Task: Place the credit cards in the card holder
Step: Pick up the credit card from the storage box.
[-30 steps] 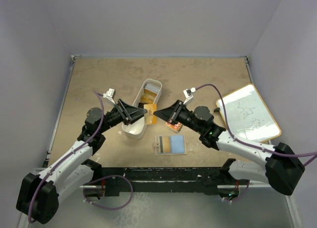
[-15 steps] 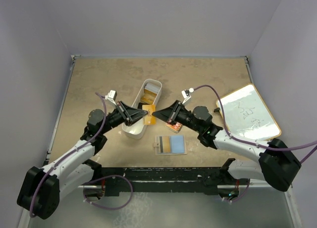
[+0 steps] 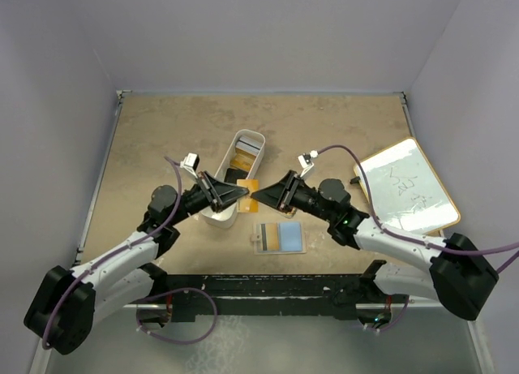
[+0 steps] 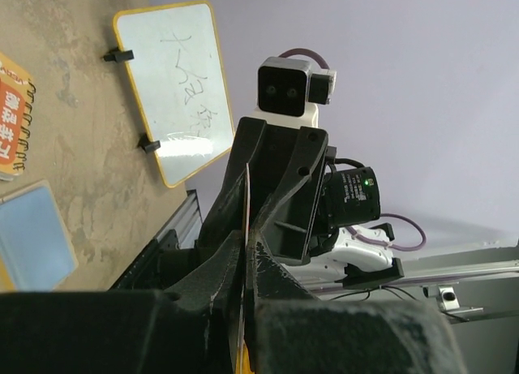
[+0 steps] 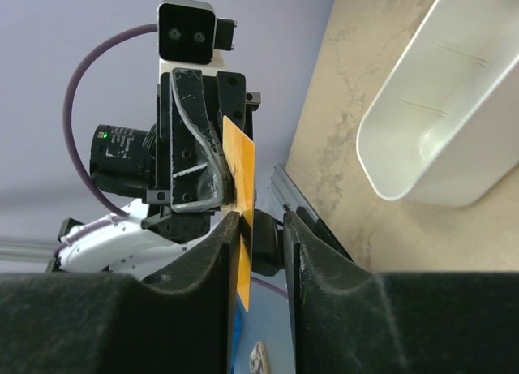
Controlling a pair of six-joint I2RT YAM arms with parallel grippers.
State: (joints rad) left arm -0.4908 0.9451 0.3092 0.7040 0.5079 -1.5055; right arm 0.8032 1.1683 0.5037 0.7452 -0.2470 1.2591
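One tabletop (image 3: 162, 131), tan, mottled like stone, matt; enclosed on three sides by plain pale lavender walls (image 3: 259, 33)

One bin (image 3: 261, 140), white glossy plastic, long oblong with rounded ends, at the table's centre; cards lie inside its far end

One whiteboard (image 3: 405, 186), rounded rectangle, yellow-orange frame, faint scribbles, flat at the right edge

One card holder (image 3: 257, 246), beige, lying open and flat near the front edge, just beyond the arm bases; a gold card (image 3: 275, 237) and a blue card (image 3: 291, 236) sit side by side in it

One orange card (image 3: 248, 186), thin rigid plastic, held off the table beside the bin's near end, between the two grippers
- left gripper (image 3: 238, 191): black fingers pressed together on the card's edge
- right gripper (image 3: 261, 195): fingers slightly spread, the card lying against one inner face, a gap at the other
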